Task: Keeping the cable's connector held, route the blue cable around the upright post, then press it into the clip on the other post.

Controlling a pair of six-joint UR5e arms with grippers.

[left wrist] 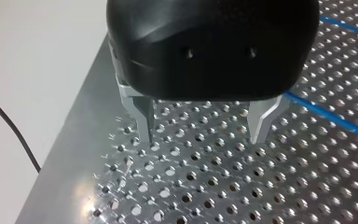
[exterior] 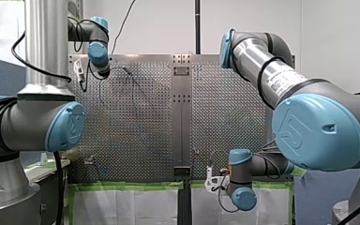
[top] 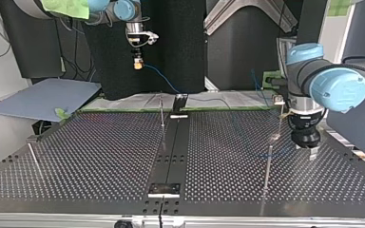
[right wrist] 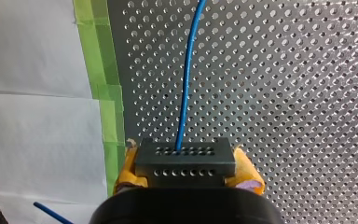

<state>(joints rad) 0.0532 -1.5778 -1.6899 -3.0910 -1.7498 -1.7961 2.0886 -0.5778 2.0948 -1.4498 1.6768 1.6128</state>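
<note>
My right gripper (right wrist: 186,167) clamped the connector (right wrist: 185,154) between its yellow pads (right wrist: 128,168), the blue cable (right wrist: 186,93) running straight ahead from it. My left gripper (left wrist: 203,135) hung wide open and empty, the cable passing close beside it.

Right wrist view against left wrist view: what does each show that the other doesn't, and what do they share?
Only the right wrist view: the connector clamped between my right gripper's yellow pads, and green tape along the table's edge. Only the left wrist view: my left gripper, its metal fingers open with nothing between them. Both: the blue cable and the perforated table.
</note>
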